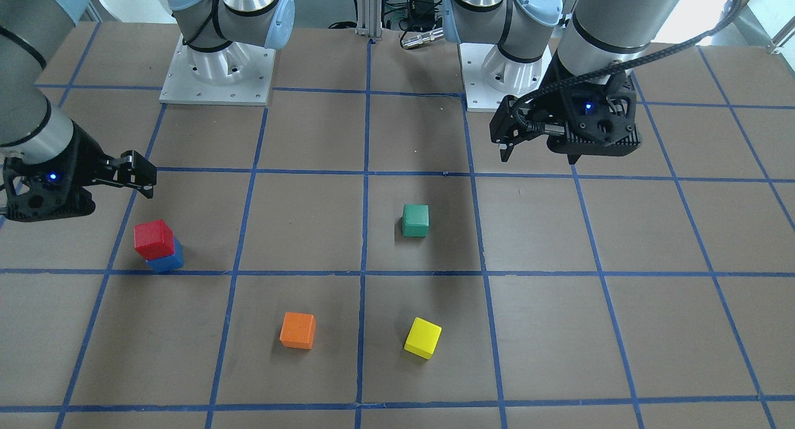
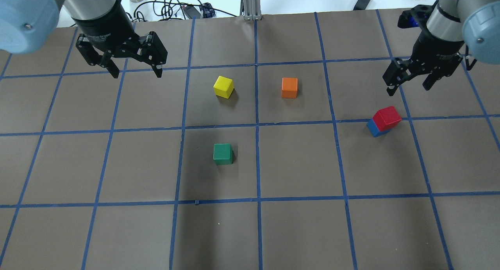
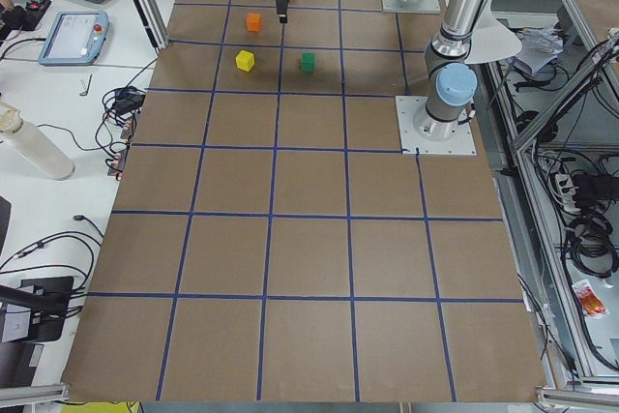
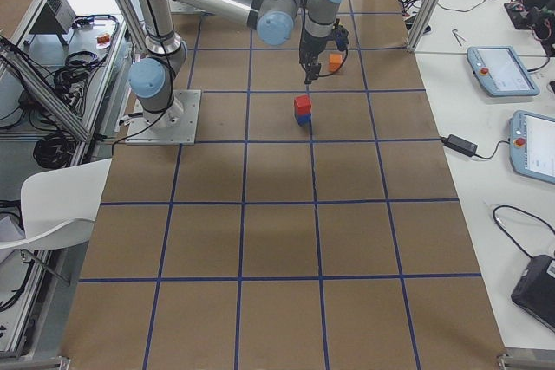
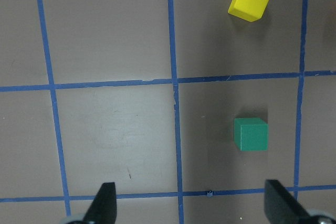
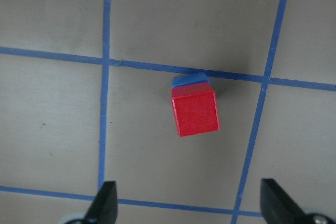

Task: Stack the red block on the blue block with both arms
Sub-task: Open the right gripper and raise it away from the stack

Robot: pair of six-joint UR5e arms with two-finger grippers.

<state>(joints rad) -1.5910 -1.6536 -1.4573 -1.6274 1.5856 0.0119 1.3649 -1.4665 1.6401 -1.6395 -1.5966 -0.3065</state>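
Observation:
The red block (image 1: 153, 239) sits on top of the blue block (image 1: 166, 260), turned slightly against it. The stack also shows in the overhead view, red (image 2: 386, 118) on blue (image 2: 373, 128), and in the right wrist view, red (image 6: 195, 113) over blue (image 6: 190, 80). My right gripper (image 2: 408, 88) is open and empty, raised above and just beyond the stack, apart from it; it also shows in the front view (image 1: 141, 177). My left gripper (image 2: 136, 74) is open and empty, high over the left of the table, away from all blocks.
A green cube (image 2: 222, 153) lies near the table's middle, with a yellow cube (image 2: 223, 86) and an orange cube (image 2: 289, 87) beyond it. The two arm bases stand at the robot's edge of the table (image 1: 435, 367), which carries blue tape grid lines.

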